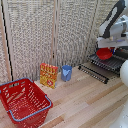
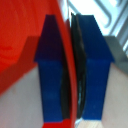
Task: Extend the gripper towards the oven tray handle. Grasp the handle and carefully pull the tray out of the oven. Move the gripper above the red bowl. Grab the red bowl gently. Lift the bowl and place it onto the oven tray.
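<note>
In the exterior view my gripper point(image 1: 106, 47) hangs from the bulky white arm at the exterior view's right, shut on the rim of the red bowl point(image 1: 103, 54). The bowl sits low over the tray point(image 1: 113, 63), a dark wire rack pulled out toward the room; whether they touch I cannot tell. The oven tray handle point(image 1: 98, 64) is the thin bar along the rack's front edge. Most of the oven lies past the frame's right edge. In the wrist view two blue fingers point(image 2: 50, 65) pinch the red bowl's point(image 2: 20, 40) thin rim, with rack bars point(image 2: 106, 12) beyond.
A lowered dark door with a long bar point(image 1: 92, 73) juts out below the tray. On the wooden table stand a blue cup point(image 1: 66, 73), a yellow-orange box point(image 1: 48, 75) and a large red mesh basket point(image 1: 25, 100). Woven screens close off the back.
</note>
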